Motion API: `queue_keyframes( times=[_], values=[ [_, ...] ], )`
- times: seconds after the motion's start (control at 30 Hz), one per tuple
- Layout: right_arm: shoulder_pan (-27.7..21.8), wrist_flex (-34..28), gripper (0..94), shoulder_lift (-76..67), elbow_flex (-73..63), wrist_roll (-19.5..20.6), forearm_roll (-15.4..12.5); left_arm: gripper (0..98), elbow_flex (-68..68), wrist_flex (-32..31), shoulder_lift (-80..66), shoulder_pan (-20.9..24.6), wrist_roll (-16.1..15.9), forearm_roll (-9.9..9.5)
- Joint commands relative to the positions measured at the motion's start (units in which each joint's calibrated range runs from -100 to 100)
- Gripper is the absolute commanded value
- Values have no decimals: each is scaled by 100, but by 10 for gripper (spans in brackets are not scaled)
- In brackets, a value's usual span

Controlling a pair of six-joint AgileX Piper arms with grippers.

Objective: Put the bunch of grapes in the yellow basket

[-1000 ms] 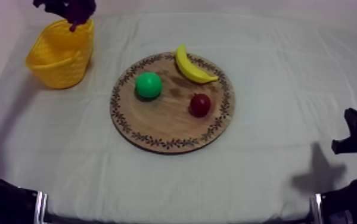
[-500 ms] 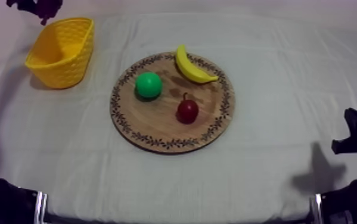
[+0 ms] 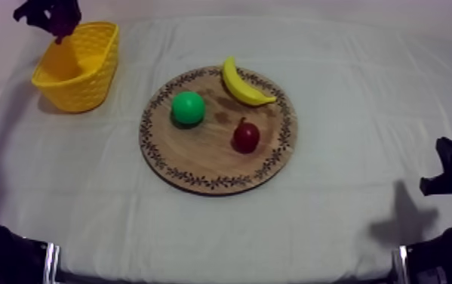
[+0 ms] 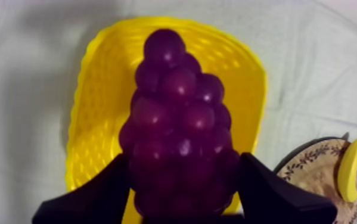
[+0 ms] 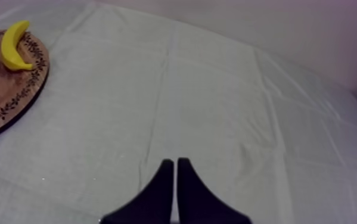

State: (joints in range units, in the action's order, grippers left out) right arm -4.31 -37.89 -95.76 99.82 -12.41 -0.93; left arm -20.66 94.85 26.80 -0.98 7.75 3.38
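Nearest, the right gripper [image 5: 174, 176] rests low at the table's right side, its black fingers pressed together in a narrow wedge over the grey-white cloth [image 3: 334, 219]. Mid-table lies the round wooden board with a patterned rim [image 3: 198, 162], bearing a yellow toy banana [image 3: 244, 84], a green round fruit [image 3: 189, 107] and a small red fruit [image 3: 246, 137]. Farthest, the left arm reaches in at the far left. The left gripper [image 4: 180, 199] pinches the dark purple bunch of grapes [image 4: 177, 119] over the opening of the yellow woven basket [image 3: 85, 72].

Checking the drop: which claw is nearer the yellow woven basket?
Left. The left claw, shut on the purple bunch of grapes, hangs over the basket; the right claw rests well to the right of the round wooden board.
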Motion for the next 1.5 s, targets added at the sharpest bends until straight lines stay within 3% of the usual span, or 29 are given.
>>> queue_keyframes(
  times=[0.0,0.6,0.9,1.1,1.3,1.47],
  values=[
    [2,-2,3,0,-4,-2,-2,501,54,-41,139,8,4,7],
    [2,-2,3,0,-4,-2,-2,539,250,-327,938,43,-44,15],
    [2,-2,3,0,-4,-2,-2,836,247,-392,988,16,-168,123],
    [2,-2,3,0,-4,-2,-2,931,295,-451,955,47,-154,155],
    [2,-2,3,0,-4,-2,-2,937,582,-584,711,85,-196,181],
    [2,-2,3,0,-4,-2,-2,826,969,-708,309,90,-234,195]
  ],
)
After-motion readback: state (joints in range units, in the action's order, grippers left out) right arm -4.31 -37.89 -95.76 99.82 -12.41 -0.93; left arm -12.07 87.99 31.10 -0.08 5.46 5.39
